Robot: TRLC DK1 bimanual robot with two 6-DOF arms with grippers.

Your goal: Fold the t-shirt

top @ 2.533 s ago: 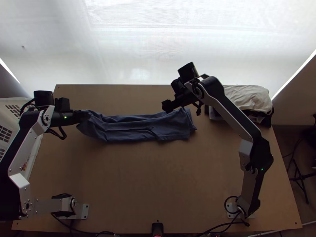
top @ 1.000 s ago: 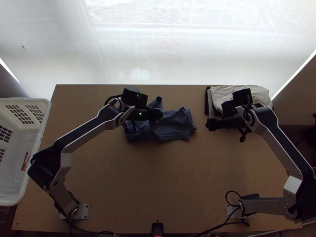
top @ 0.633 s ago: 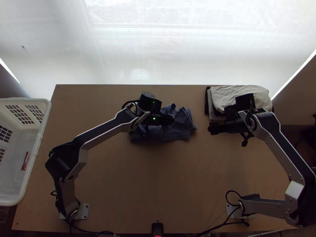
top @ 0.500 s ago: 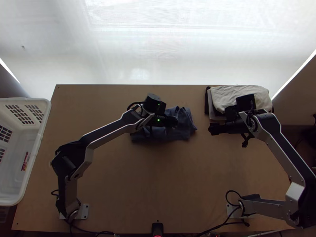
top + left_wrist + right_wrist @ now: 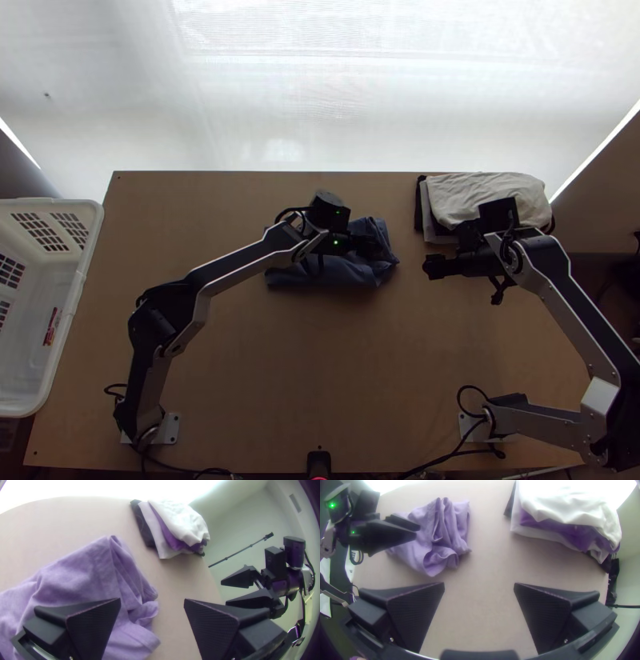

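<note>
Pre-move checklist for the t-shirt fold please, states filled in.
1. Left gripper open: ok, fingers wide apart.
2. Right gripper open and off the shirt: ok, fingers apart, over to the shirt's right in the top view.
3. T-shirt flat and neat: not ok, bunched, with raised creases and a curled edge.
4. Left fingers clear of the cloth: cannot tell, they are over it, contact unclear.
5. T-shirt apart from the clothes stack: ok, table between them.

PLACE: robot lab or workshop, by its look | centre: wooden table [image 5: 320, 360], left arm [image 5: 240, 262] and right arm [image 5: 588, 324] mounted | bottom: cables [image 5: 212, 470] | top: pale screen [image 5: 320, 96] | left edge: basket [image 5: 72, 308] | upper right: clothes pile [image 5: 480, 196]
</note>
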